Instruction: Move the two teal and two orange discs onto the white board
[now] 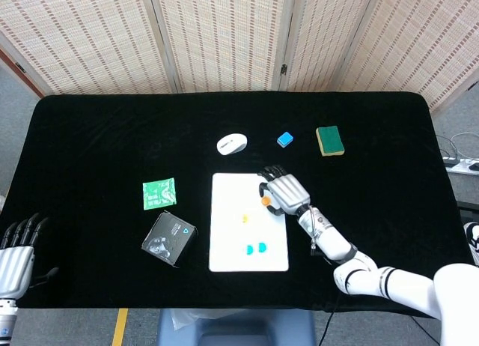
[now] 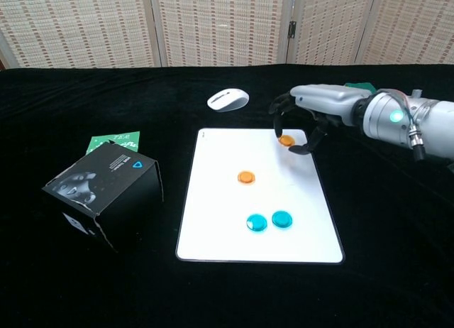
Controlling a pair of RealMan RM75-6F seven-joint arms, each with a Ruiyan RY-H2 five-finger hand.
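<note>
Seen from the head view above, a black table holds a white board lying flat near the front centre. While the right hand reaches over the board's upper right part, it pinches a small round orange disc in its fingertips. A second orange disc, paler here, lies flat near the board's middle, and two teal discs lie side by side lower down, just beside each other. Beyond the board sit a white computer mouse, a small blue block and a green and yellow sponge. Left of the board lie a green packet and a black box. The left hand rests at the table's front left corner, fingers extended together, holding nothing. From the chest view, the right hand comes in from the right with fingers curled down around the held orange disc, which is glossy and flat and sits at or just above the board near its upper right corner; whether it touches is unclear. The other orange disc lies at the board's centre, and the two shiny teal discs lie nearer the front edge. The black box stands tilted at left, the green packet behind it.
</note>
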